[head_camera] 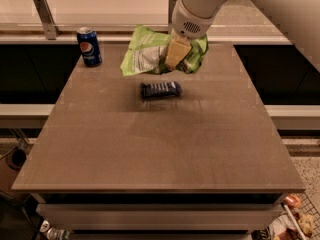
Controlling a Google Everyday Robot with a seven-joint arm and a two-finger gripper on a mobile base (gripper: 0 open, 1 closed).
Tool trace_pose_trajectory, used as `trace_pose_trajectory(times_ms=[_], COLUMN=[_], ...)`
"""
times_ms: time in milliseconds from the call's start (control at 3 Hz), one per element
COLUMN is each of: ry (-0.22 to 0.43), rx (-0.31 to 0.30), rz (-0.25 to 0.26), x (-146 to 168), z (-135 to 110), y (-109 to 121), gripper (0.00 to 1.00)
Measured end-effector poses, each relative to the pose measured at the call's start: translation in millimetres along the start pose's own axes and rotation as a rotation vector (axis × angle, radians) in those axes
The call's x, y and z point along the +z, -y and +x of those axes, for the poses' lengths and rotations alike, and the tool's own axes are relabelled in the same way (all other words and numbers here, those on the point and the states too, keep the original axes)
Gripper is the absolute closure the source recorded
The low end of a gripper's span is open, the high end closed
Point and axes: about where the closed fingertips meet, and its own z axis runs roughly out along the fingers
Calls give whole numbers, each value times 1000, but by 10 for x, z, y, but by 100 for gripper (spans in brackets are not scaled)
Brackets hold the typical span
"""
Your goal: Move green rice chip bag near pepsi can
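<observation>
The green rice chip bag (145, 51) is a crumpled lime-green foil bag with a white label panel. It hangs in the air over the far middle of the table. My gripper (177, 54) is shut on its right half, with a tan finger (177, 53) pressed across the foil. The white arm comes in from the upper right. The pepsi can (89, 46) stands upright at the far left corner of the table, to the left of the bag and apart from it.
A flat dark-blue snack bar wrapper (161, 89) lies on the brown table (160, 144) just below the bag. A raised ledge with metal brackets (45, 16) runs behind the table. Clutter sits on the floor at lower right.
</observation>
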Motion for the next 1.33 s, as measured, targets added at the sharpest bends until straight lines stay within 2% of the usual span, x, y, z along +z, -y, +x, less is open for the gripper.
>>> trace_pose_trajectory(times_ms=[333, 667, 1000, 1333], ry=[0, -30, -44, -63], rx=[0, -23, -57, -64], rz=[0, 11, 43, 92], x=[1, 78, 284, 509], z=[-1, -73, -198, -302], y=[0, 65, 326, 563], gripper=[100, 100, 100, 100])
